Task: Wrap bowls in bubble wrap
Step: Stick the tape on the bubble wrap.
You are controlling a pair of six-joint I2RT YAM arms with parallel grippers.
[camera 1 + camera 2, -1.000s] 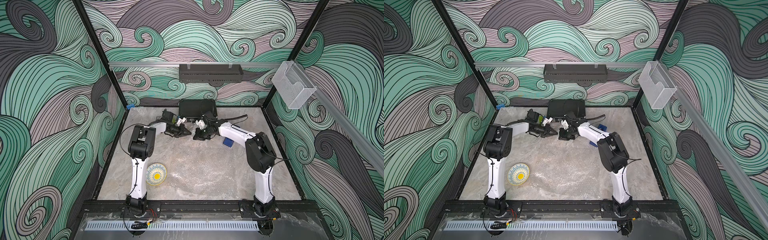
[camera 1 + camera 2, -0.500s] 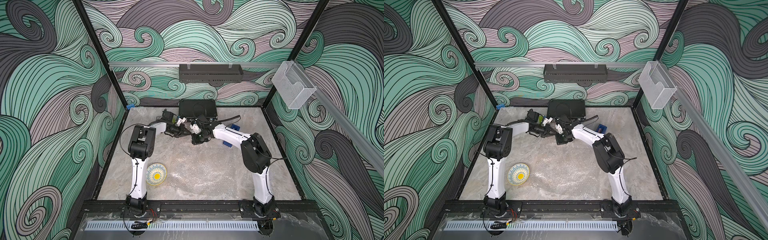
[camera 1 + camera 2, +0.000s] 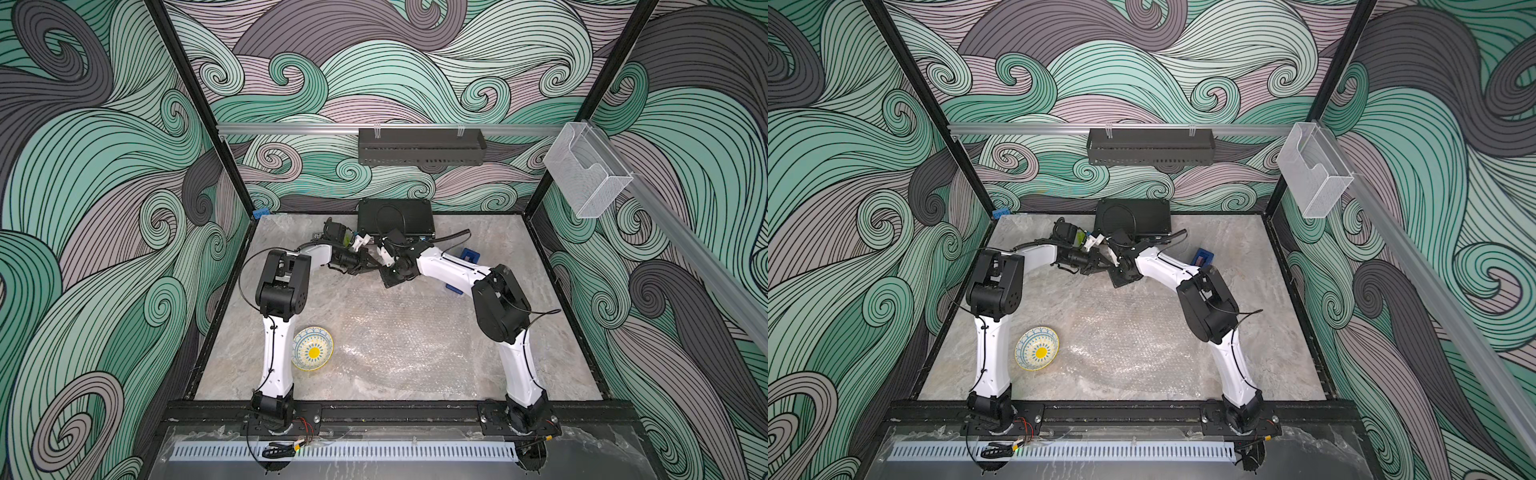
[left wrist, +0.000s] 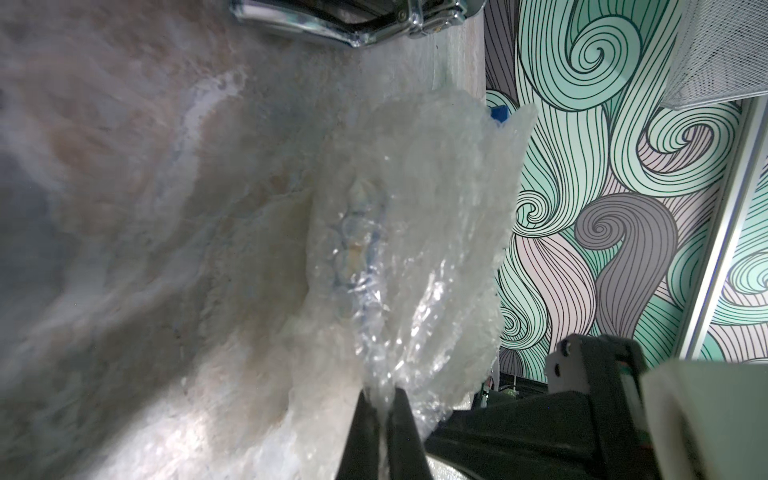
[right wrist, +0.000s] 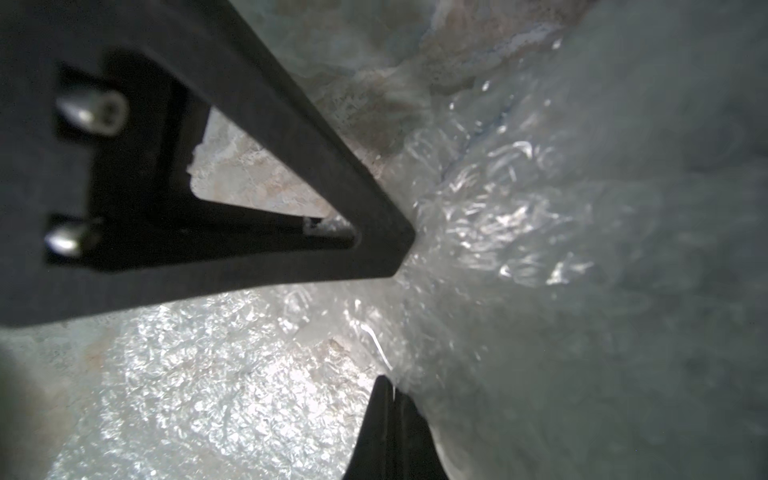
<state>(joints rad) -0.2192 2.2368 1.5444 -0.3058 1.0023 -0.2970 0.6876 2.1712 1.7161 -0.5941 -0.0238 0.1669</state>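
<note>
blue bowl (image 4: 356, 232) is lying inside bubble wrap (image 4: 449, 199); we are seeing left pincer (image 4: 382, 395) and right pincer (image 5: 390, 390) clamping that wrap.

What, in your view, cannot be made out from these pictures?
Contents of the clear, crinkly bubble-wrap bundle: left wrist view, only bluish traces show through the plastic.
Small blue box-like object: both top views, too small, partly behind the white right arm.
Whether the black right fingers pinch the wrap: right wrist view, blurred.
</note>
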